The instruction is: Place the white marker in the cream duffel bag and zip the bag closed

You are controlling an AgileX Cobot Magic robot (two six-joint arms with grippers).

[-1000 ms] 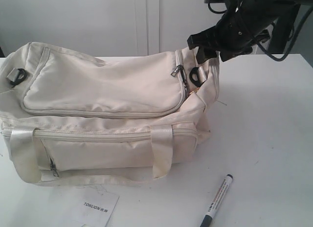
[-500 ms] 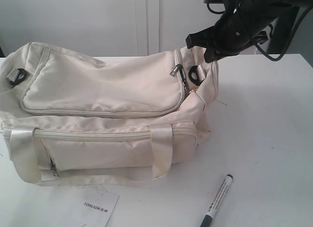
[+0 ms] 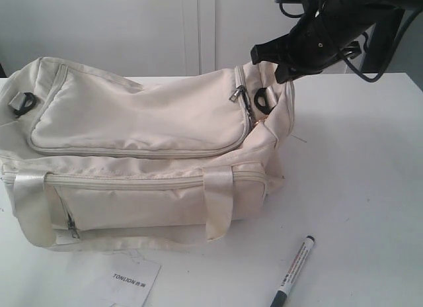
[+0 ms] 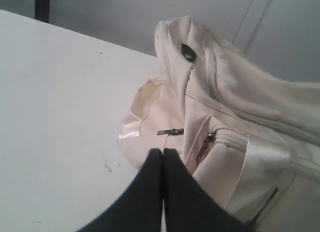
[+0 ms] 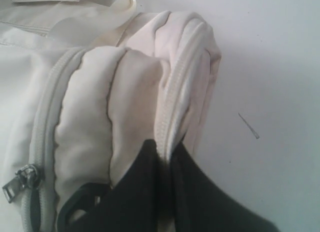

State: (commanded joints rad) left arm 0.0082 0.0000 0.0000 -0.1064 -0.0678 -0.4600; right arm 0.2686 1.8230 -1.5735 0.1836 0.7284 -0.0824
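Gripping an end fold of the soft cream fabric duffel bag (image 3: pixel 132 122), right jaws clamp tight; left jaws meet, empty.

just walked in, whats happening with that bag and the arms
The right end effector is pinching a fold of fabric at one end of the cream duffel bag. The left end effector is shut on nothing, close to the bag's other end. The white marker lies on the table in front of the bag, not yet picked up, and the bag's top zip looks closed.
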